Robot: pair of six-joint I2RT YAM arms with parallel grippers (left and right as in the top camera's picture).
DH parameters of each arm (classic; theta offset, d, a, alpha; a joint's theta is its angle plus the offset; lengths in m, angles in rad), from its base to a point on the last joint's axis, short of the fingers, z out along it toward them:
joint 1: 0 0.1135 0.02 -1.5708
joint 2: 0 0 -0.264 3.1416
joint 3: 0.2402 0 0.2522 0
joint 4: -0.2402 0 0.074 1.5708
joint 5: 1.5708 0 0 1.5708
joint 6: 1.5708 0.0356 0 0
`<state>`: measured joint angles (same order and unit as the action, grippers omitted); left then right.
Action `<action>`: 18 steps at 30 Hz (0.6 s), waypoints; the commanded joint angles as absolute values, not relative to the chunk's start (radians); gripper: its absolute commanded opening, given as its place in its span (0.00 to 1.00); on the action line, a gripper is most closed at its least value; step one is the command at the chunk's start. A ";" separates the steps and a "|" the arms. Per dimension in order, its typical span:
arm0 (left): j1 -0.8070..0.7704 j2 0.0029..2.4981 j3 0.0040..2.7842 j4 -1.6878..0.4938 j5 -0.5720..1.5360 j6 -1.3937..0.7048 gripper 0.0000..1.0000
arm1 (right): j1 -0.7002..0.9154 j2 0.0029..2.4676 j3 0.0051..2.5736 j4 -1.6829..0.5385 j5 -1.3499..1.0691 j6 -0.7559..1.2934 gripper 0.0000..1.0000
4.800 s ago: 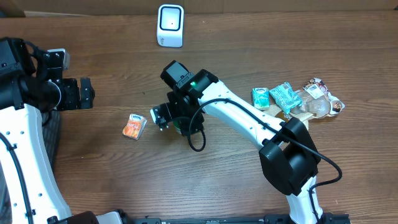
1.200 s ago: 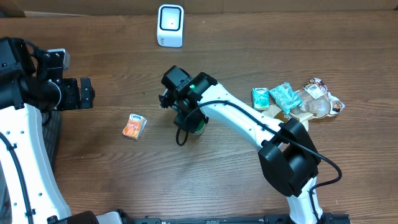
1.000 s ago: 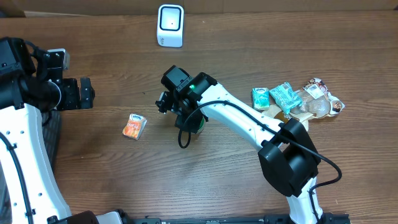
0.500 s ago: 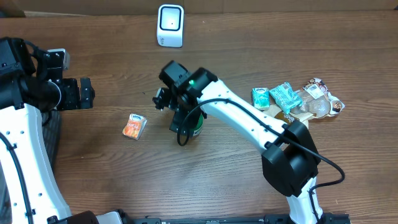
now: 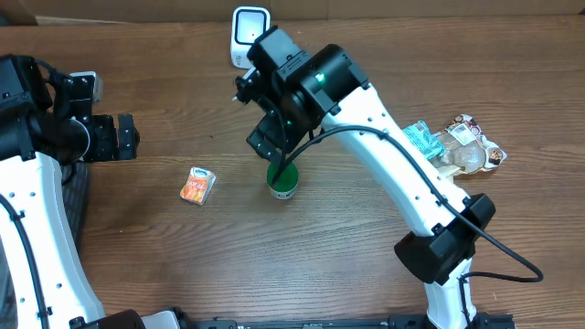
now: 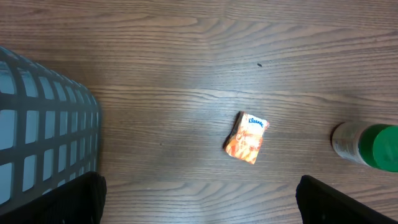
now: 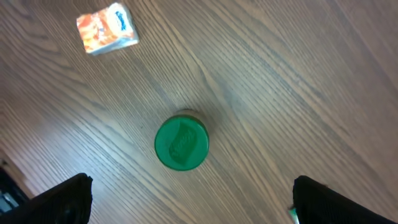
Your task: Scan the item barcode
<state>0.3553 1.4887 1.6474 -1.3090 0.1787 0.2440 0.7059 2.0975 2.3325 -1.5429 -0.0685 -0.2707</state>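
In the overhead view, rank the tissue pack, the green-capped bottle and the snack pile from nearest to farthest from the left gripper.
From the left gripper:
1. The tissue pack, left of mid-frame.
2. The green-capped bottle, standing mid-frame.
3. The snack pile, far right.

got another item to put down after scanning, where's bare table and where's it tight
Bare wood runs along the front edge, below the orange tissue pack and the green-lidded bottle, and at the back right, between scanner and packet pile. Crowded: the pile itself, and the spot around the bottle, under the right arm.
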 commanded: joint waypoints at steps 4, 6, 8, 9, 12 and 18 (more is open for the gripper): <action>0.360 1.492 1.658 -1.305 0.174 0.270 1.00 | 0.719 2.088 2.183 -1.435 -0.060 -0.239 0.94; 0.360 1.492 1.658 -1.305 0.174 0.270 1.00 | 0.724 2.088 2.112 -1.382 -0.023 -0.239 0.93; 0.360 1.492 1.658 -1.305 0.174 0.270 1.00 | 0.725 2.088 2.043 -1.335 0.000 -0.239 0.92; 0.360 1.492 1.658 -1.305 0.174 0.270 1.00 | 0.725 2.088 2.013 -1.316 0.006 -0.241 0.92; 0.360 1.492 1.658 -1.305 0.174 0.270 0.99 | 0.726 2.088 1.922 -1.256 0.007 -0.263 0.92; 0.360 1.492 1.658 -1.305 0.173 0.270 1.00 | 0.740 2.088 1.822 -1.157 0.005 -0.285 0.93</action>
